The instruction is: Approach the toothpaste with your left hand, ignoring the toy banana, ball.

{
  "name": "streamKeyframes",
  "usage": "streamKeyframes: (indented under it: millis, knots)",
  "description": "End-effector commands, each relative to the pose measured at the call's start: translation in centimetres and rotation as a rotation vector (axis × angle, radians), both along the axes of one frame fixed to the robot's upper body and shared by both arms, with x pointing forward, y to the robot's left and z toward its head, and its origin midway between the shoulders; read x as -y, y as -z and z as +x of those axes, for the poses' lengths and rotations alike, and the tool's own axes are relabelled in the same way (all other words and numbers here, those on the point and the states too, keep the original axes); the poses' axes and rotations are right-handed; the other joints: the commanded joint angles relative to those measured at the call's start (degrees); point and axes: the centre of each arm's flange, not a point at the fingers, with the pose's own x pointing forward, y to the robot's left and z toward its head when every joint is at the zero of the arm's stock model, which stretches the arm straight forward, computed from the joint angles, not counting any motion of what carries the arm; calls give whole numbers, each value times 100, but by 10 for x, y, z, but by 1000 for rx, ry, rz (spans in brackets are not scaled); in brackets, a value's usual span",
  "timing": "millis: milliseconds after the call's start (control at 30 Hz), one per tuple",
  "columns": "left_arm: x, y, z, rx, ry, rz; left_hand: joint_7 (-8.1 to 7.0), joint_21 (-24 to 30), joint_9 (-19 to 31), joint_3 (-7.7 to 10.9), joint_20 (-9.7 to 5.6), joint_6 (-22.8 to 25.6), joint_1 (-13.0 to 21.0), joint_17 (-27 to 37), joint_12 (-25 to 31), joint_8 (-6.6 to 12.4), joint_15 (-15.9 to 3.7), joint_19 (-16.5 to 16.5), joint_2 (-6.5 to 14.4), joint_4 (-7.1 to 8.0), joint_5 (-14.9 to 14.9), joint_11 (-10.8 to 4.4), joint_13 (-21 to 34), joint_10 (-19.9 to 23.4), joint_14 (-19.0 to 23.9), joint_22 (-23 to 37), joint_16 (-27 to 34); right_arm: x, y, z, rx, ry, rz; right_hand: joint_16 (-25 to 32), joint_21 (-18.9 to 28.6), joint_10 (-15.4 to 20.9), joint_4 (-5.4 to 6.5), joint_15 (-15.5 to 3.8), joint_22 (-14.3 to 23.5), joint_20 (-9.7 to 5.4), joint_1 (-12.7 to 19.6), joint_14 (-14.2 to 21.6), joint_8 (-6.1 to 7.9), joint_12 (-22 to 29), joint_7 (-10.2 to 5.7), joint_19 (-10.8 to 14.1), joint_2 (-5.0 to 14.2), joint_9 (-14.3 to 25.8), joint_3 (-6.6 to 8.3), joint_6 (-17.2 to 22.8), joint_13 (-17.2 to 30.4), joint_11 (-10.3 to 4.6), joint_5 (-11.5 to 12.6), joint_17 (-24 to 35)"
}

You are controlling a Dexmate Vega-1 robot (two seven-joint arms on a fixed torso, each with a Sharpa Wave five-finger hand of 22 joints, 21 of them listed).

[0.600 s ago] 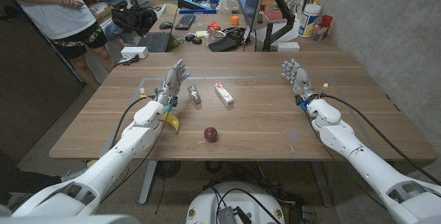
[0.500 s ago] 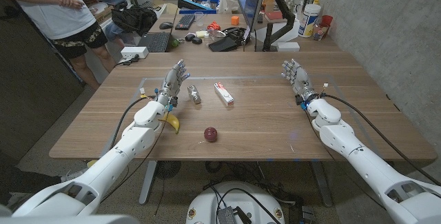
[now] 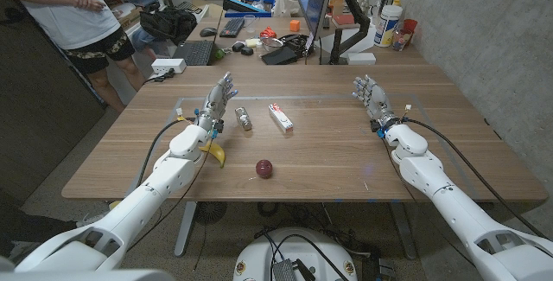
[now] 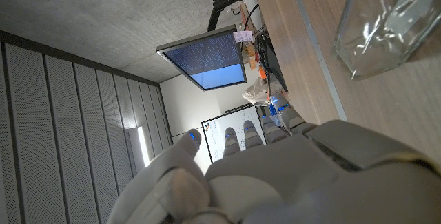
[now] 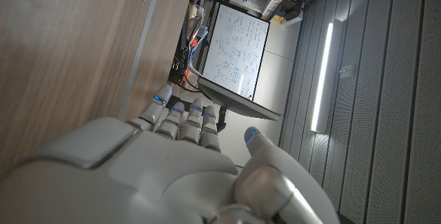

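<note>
Nearest the lower middle of the frame lies the ball (image 3: 264, 169), with the toy banana (image 3: 213, 153) to its left, partly under the left arm. Farther up, the left hand (image 3: 218, 104) is open and empty, fingers spread. Right of it, past a small clear object (image 3: 244, 118), lies the toothpaste (image 3: 279, 118), long axis slanting up-left to down-right, far nearer this hand than the open, empty right hand (image 3: 369, 93)
</note>
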Motion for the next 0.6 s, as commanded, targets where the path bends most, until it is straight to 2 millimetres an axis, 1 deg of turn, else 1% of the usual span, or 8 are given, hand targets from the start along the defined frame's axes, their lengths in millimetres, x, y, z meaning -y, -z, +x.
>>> streamKeyframes:
  millis: [33, 600]
  knots:
    - [2, -12, -4, 35, -29, 32, -63, 3, 8, 57, -182, 19, 58, 22, 30, 32, -334, -13, 197, -8, 30, -25, 13, 18, -17, 12, 24, 1, 0, 1, 6, -3, 4, 31, -6, 36, -1, -1, 27, -340, -7, 48, 34, 32, -18, -21, 340, 9, 36, 48, 17, 9, 24, 17]
    - [1, -25, -7, 66, -63, 66, -69, -19, 9, 80, -144, 44, 71, 20, 26, 32, -322, -16, 175, -25, 31, -25, 13, 18, -10, 11, 21, -4, -3, 1, 24, -15, -8, 31, -29, 84, 2, 0, 28, -338, -13, 58, 45, 50, -17, -14, 336, 10, 39, 82, 18, 37, 24, 15]
